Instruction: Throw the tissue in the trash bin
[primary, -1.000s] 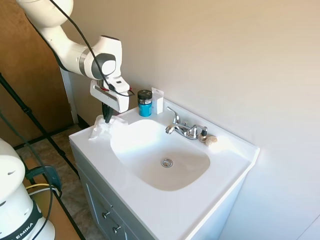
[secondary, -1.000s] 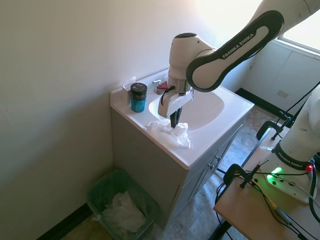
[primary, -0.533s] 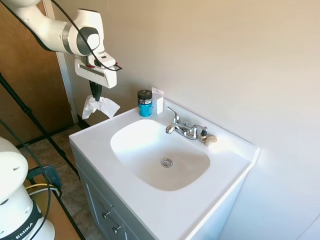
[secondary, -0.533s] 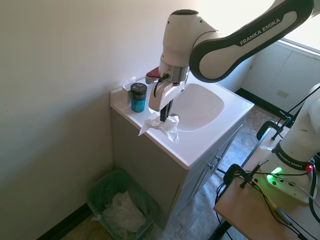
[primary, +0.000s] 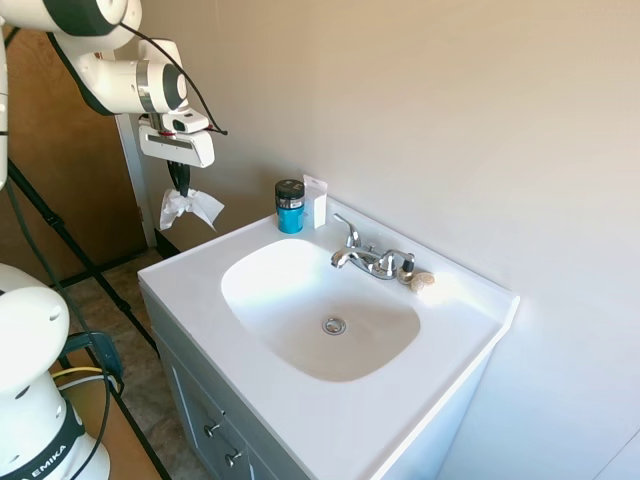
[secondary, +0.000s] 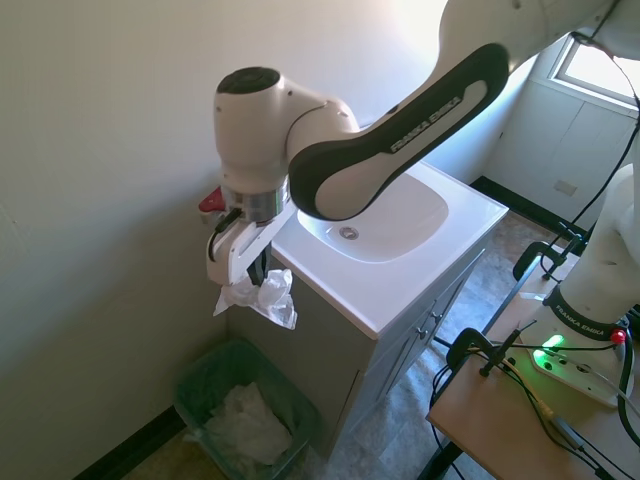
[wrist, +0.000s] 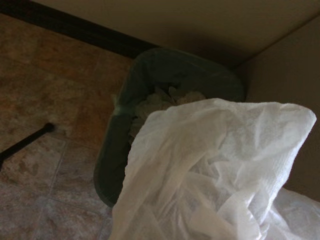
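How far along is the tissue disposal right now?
Done: the tissue is off the vanity top, pinched in the gripper.
In hand: it hangs in the air beside the cabinet, above the green trash bin; the wrist view shows the bin below it.
Left: opening the fingers; the tissue is not in the bin yet.

You had a white vanity top (primary: 190, 300) with its sink basin sunk in the middle. On it, by the wall, stood a dark jar with a blue label (primary: 290, 207), touching a small white box (primary: 316, 202) beside it. A chrome faucet (primary: 366, 257) sat behind the basin, a small beige lump (primary: 421, 280) next to it. On the tiled floor (secondary: 395, 440) stood a green trash bin (secondary: 198, 386) holding crumpled white paper (secondary: 242, 424), just beside the cabinet.
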